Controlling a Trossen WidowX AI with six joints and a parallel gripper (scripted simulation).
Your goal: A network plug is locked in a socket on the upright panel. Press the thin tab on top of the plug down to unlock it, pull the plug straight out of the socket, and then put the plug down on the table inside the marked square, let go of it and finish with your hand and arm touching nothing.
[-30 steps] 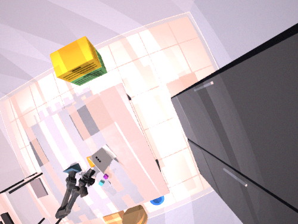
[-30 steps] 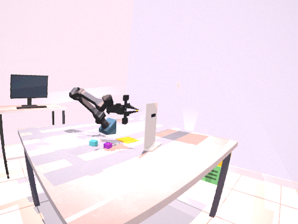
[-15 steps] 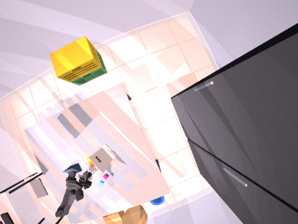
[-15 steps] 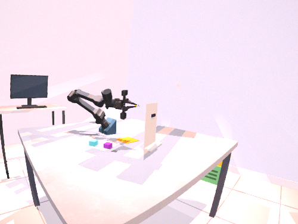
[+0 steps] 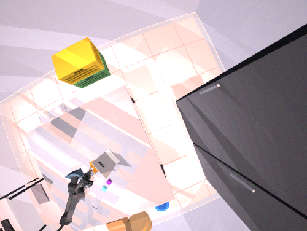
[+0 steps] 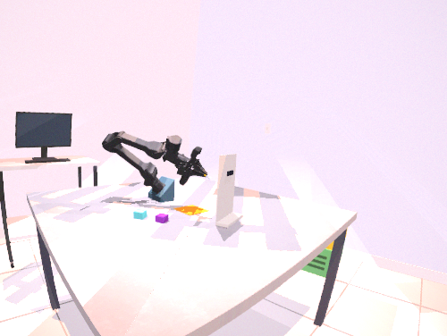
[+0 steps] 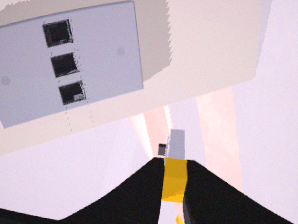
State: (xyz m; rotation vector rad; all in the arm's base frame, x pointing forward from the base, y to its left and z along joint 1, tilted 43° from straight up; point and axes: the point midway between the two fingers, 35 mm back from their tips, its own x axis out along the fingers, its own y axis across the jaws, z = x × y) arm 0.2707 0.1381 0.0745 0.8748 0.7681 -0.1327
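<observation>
My gripper (image 7: 172, 168) (image 6: 201, 173) (image 5: 89, 173) is shut on the yellow network plug (image 7: 174, 180), which sticks out a little past the fingertips. It hangs in the air a short way in front of the upright white panel (image 7: 200, 30) (image 6: 225, 188) (image 5: 105, 163). The grey socket plate (image 7: 100, 50) shows three dark sockets, all of them empty, up and to the left in the wrist view. The orange marked square (image 6: 191, 209) lies on the table below the gripper, between the arm's base and the panel.
A cyan cube (image 6: 139, 214) (image 5: 104, 188) and a purple cube (image 6: 162, 218) (image 5: 108, 182) lie on the table beside the square. The arm stands on a blue wedge (image 6: 163, 189). A monitor (image 6: 43, 130) stands on a side table. A yellow-green crate (image 5: 81, 62) and a dark cabinet (image 5: 252, 129) stand on the floor.
</observation>
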